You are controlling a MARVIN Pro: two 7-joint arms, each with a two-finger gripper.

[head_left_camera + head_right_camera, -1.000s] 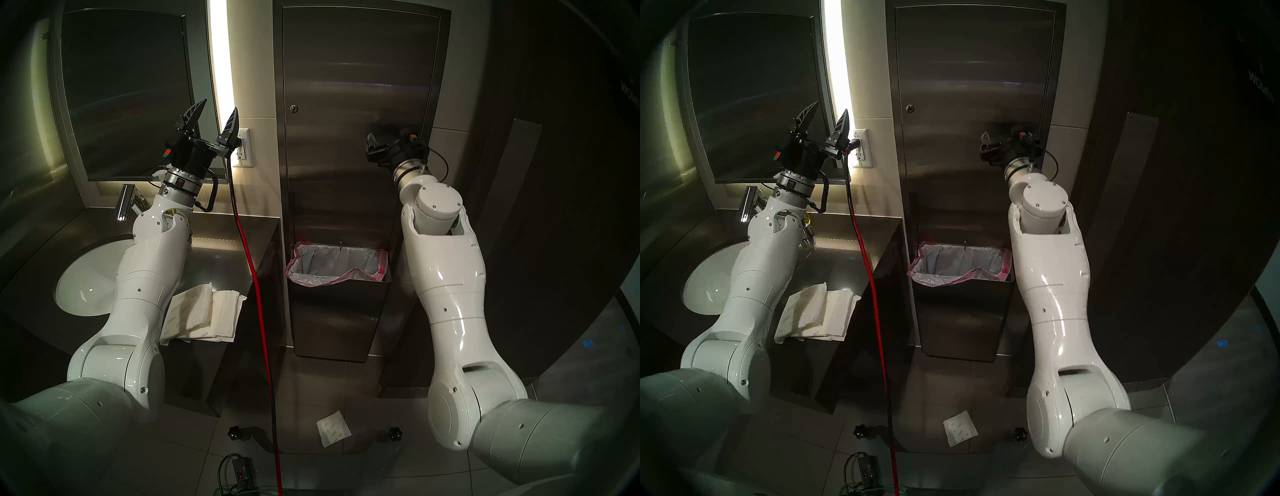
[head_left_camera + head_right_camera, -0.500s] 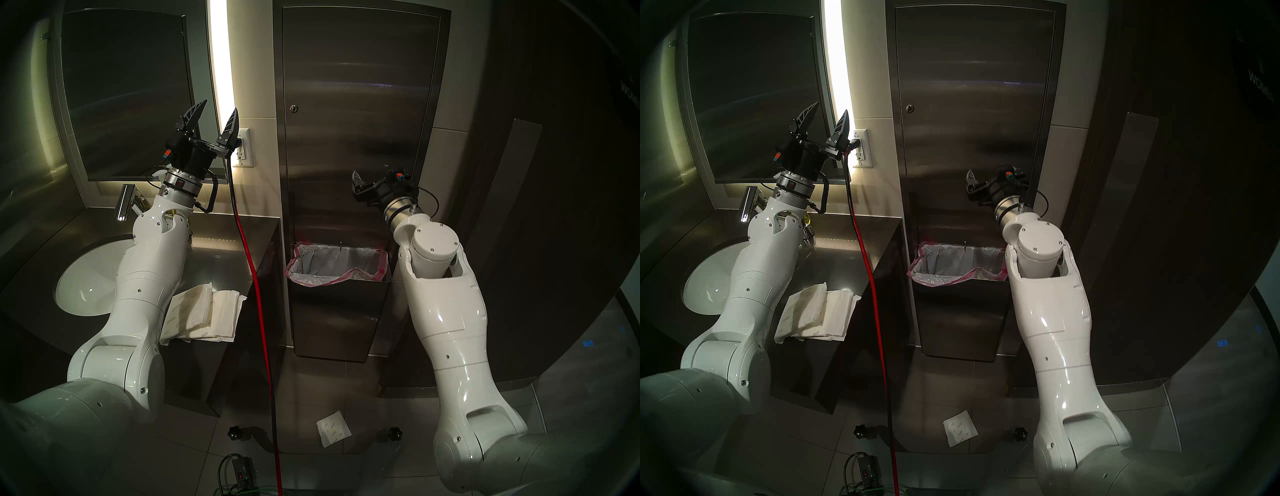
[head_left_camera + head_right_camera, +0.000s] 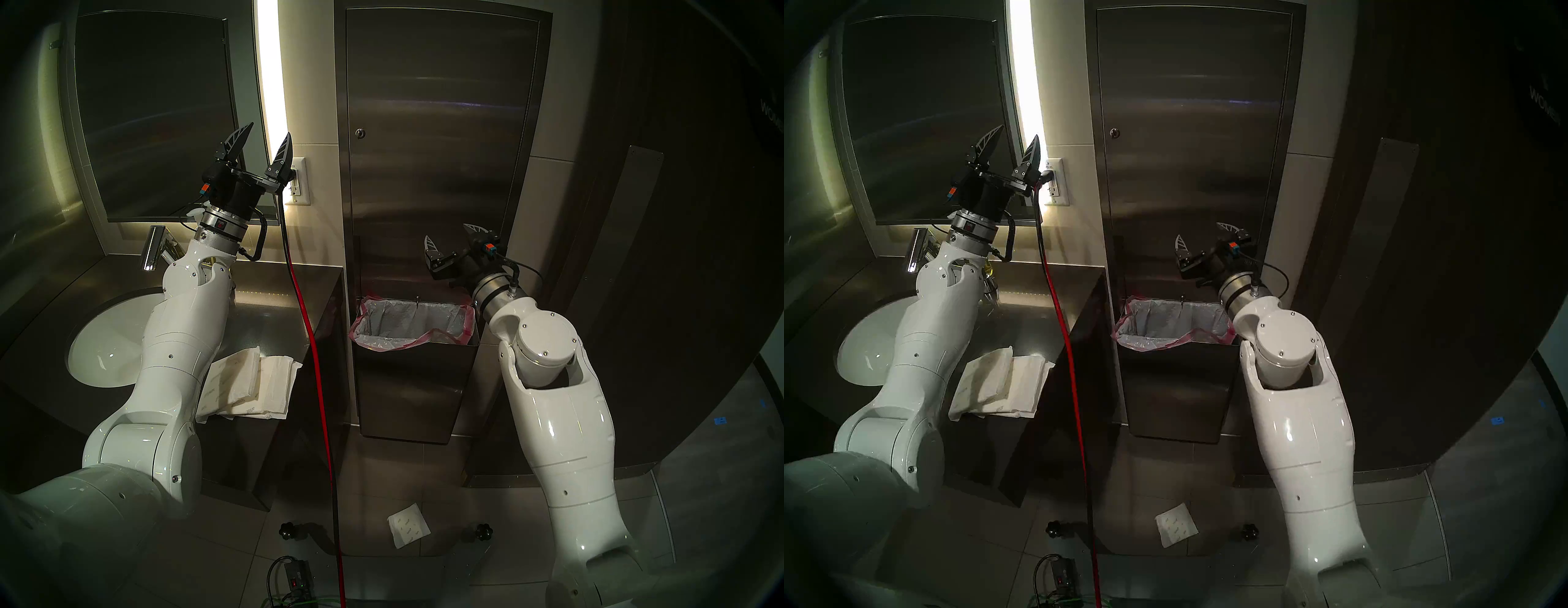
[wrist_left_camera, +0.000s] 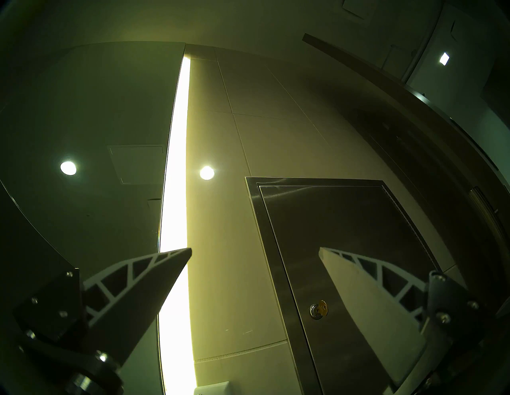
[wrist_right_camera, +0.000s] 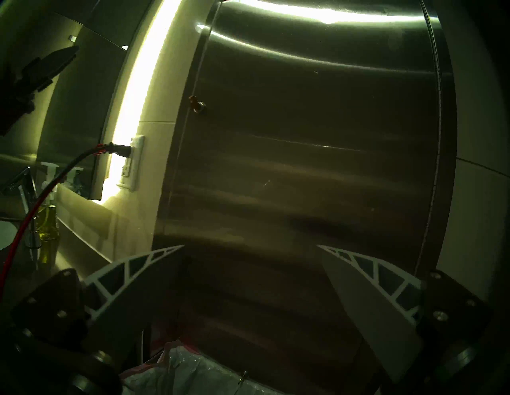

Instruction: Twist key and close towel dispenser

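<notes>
Right claw, jaws wide apart and empty, now hangs low in front of the towel dispenser, just above the pink-edged liner of the built-in bin. A second ago it was pressed up near the right part of the long steel door; since then my right arm has drawn back and sunk, so nothing of mine touches the door any more. Left claw, likewise spread and holding nothing, has not shifted: it points up toward the bright light strip beside the mirror. From the left wrist, the key shows as a small brass head in the round lock, near the door's left edge and apart from both my fingertips. The door lies flush in its frame in every view, so I judge the push to be finished and the closing done. What remains, as I read it, is the twist: the key stands untouched, and my left claw is the nearer one.
</notes>
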